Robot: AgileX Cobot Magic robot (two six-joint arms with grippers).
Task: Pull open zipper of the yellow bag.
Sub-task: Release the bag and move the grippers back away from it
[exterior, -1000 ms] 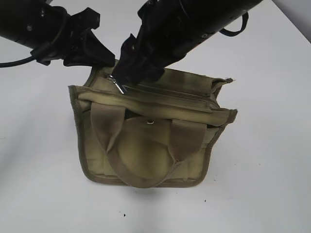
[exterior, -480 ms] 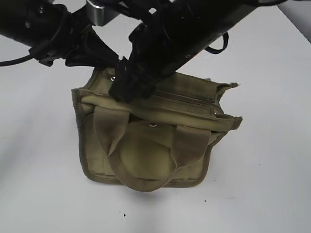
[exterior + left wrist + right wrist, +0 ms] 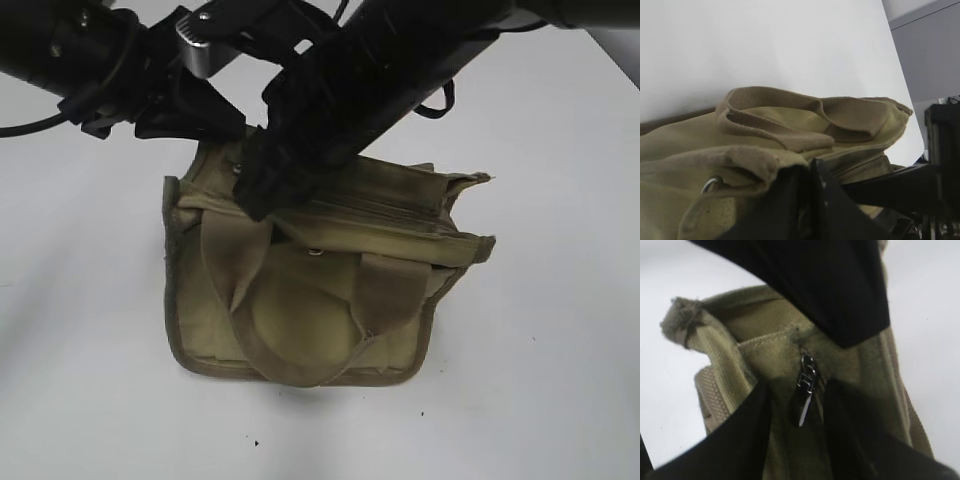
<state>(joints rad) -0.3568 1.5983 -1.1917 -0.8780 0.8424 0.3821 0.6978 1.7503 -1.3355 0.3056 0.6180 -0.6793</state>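
The yellow bag point(image 3: 300, 320) stands on the white table, handles toward the camera. Its zipper point(image 3: 390, 205) runs along the top, closed as far as it shows. My left gripper point(image 3: 225, 130) is shut on the bag's back-left top edge; in the left wrist view its black fingers point(image 3: 810, 167) pinch a fold of the bag's canvas point(image 3: 765, 130). My right gripper point(image 3: 260, 195) sits on the zipper's left end. In the right wrist view the silver pull tab point(image 3: 805, 402) hangs between the fingers of the right gripper point(image 3: 799, 387), which stand apart with a gap on each side.
White table point(image 3: 540, 380) surrounds the bag on all sides. The left arm's black finger point(image 3: 830, 290) crosses just above the zipper end in the right wrist view. A metal ring point(image 3: 712, 184) shows under the bag's fold.
The right gripper has lowered onto the zipper's left end and now hides the pull tab in the exterior view. The bag's left side has shifted slightly right. The left gripper keeps its hold.
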